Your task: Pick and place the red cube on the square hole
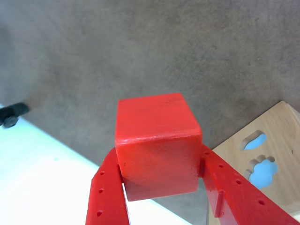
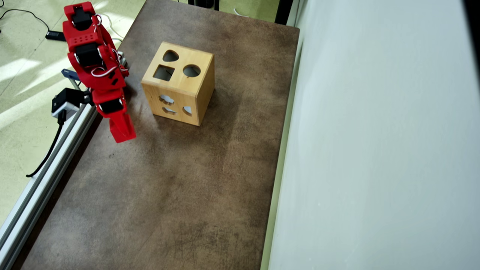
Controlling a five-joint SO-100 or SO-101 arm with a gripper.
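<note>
The red cube [image 1: 157, 145] fills the middle of the wrist view, clamped between the two red fingers of my gripper [image 1: 160, 152] and held above the brown table. In the overhead view the gripper [image 2: 123, 133] hangs over the table's left side, below and left of the light wooden box [image 2: 198, 80]. There the cube cannot be told apart from the red fingers. The square hole [image 2: 164, 72] is on the box's top face, beside a round and a teardrop cut-out. In the wrist view only a side of the box [image 1: 281, 126] with cloud-like cut-outs shows, at the lower right.
An aluminium rail [image 2: 45, 168] runs along the table's left edge, with a black camera mount [image 2: 65, 102] beside the arm. A pale wall panel [image 2: 375, 150] borders the table on the right. The brown table surface [image 2: 168, 195] stretches below the box.
</note>
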